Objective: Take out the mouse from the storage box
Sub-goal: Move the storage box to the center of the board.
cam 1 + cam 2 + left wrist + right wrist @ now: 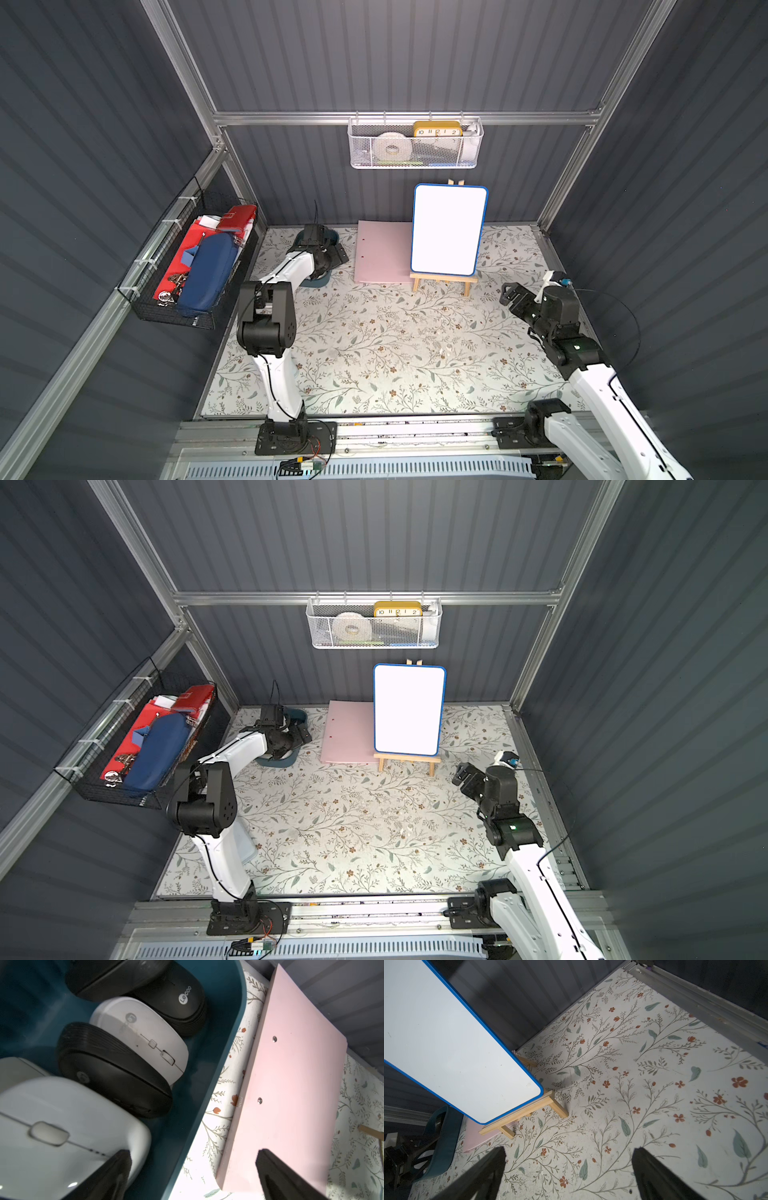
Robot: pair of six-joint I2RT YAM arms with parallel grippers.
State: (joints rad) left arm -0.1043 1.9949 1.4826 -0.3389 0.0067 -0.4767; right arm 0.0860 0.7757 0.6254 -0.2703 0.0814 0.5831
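You had the left gripper (193, 1157) over the storage box (225, 1043) rim, jaws apart, one finger (113, 1176) above a white mouse (62, 1109) inside (other mice (116, 1076) alongside); right gripper (570, 1153) well clear of the box, jaws apart.

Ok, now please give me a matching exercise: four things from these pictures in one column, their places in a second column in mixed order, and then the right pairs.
Things:
1. clock
2. whiteboard
3. blue pouch
4. storage box

Places:
A. standing on the wooden easel
B. in the black wire basket
C. on the table, holding mice
D. in the white mesh basket

Pairs: 1-D, 2-A, 3-B, 4-C
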